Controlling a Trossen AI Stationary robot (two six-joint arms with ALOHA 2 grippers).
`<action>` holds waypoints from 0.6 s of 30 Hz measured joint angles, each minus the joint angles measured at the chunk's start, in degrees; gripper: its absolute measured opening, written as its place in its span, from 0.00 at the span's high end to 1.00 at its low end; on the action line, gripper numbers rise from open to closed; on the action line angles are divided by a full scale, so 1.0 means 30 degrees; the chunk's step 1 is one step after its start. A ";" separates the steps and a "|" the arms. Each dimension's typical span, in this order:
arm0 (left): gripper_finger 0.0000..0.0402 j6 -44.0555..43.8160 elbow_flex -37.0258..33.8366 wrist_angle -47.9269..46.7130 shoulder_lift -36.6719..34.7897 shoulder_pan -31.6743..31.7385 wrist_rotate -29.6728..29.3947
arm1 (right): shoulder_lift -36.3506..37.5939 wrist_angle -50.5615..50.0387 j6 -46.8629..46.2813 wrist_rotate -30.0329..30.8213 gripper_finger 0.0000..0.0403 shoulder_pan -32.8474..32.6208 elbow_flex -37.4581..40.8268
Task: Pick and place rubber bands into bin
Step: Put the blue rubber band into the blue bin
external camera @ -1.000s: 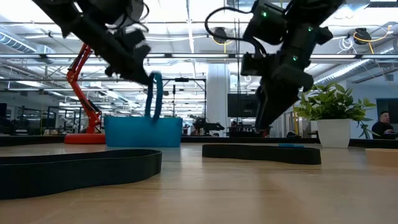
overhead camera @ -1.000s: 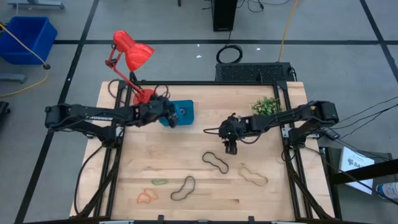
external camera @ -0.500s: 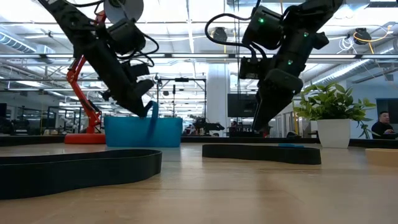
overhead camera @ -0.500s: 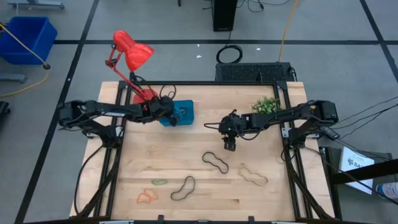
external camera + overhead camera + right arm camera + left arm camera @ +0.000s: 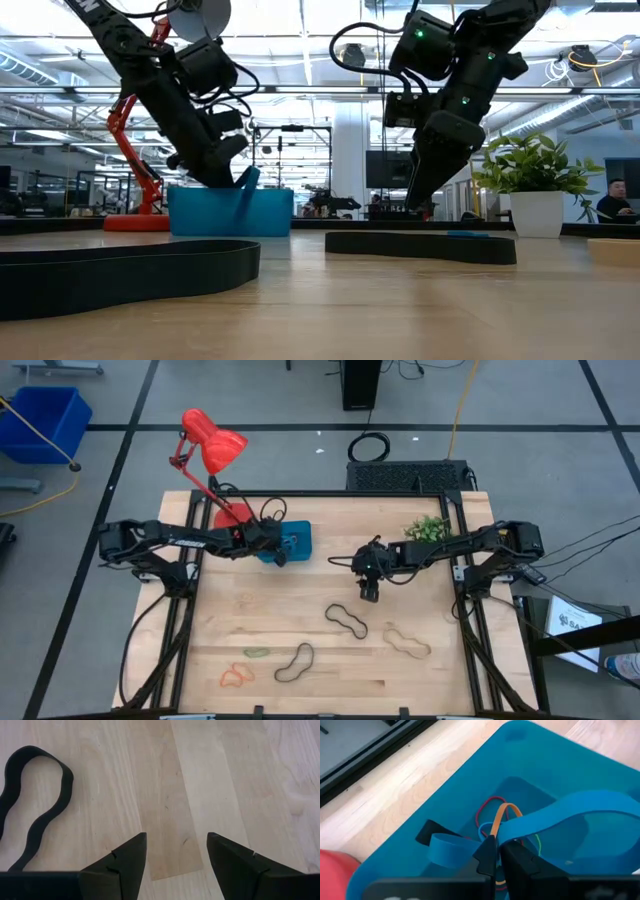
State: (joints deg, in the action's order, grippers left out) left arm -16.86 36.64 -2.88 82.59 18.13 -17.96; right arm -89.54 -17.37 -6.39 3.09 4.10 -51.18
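The teal bin (image 5: 297, 542) stands at the table's far side, beside the lamp's base. Inside it lie red, orange and green rubber bands (image 5: 492, 812). My left gripper (image 5: 278, 552) reaches down into the bin, shut on a wide blue rubber band (image 5: 570, 815). Farther right, my right gripper (image 5: 368, 594) hangs open above bare wood, with nothing between its fingers (image 5: 127, 855). A black band (image 5: 346, 621) lies just in front of it. Tan (image 5: 407, 643), black (image 5: 294, 663), green (image 5: 256, 653) and orange (image 5: 235, 678) bands lie flat nearer the front edge. My left gripper pinches the blue band at a fold (image 5: 506, 831) between its two fingertips, with only a thin slit left between them. The fingers slant down into the bin from the table's left. One loop sags into the bin and the other arches over its rim (image 5: 246, 181).
A red desk lamp (image 5: 210, 445) stands at the far left corner, just left of the bin. A small potted plant (image 5: 428, 528) sits at the far right. Bare wood lies between the two grippers and along the table's middle.
My left gripper has sunk toward the bin and tipped more steeply downward, carrying the blue band. The band hung above the bin's rim before; now most of it is inside the bin.
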 joint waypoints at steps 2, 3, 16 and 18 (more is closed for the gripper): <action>0.92 0.0014 0.0000 0.0022 0.0000 -0.0001 -0.0001 | 0.0000 -0.0007 -0.0007 -0.0022 0.50 0.0000 0.0000; 0.92 0.0070 0.0000 0.0022 0.0000 -0.0032 -0.0021 | 0.0000 -0.0007 -0.0007 -0.0029 0.50 0.0000 0.0000; 0.89 -0.1048 0.0000 0.0805 0.0000 -0.0066 -0.0893 | 0.0344 -0.0506 0.0430 -0.0058 0.49 0.0280 0.0000; 0.86 -0.1060 0.0000 0.0975 0.0000 -0.0066 -0.0896 | 0.0414 -0.0370 0.0441 -0.0064 0.49 0.0379 -0.0029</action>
State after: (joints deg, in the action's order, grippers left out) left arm -20.04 36.64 0.05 82.59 17.93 -20.64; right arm -88.30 -18.47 -5.07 2.90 5.23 -51.27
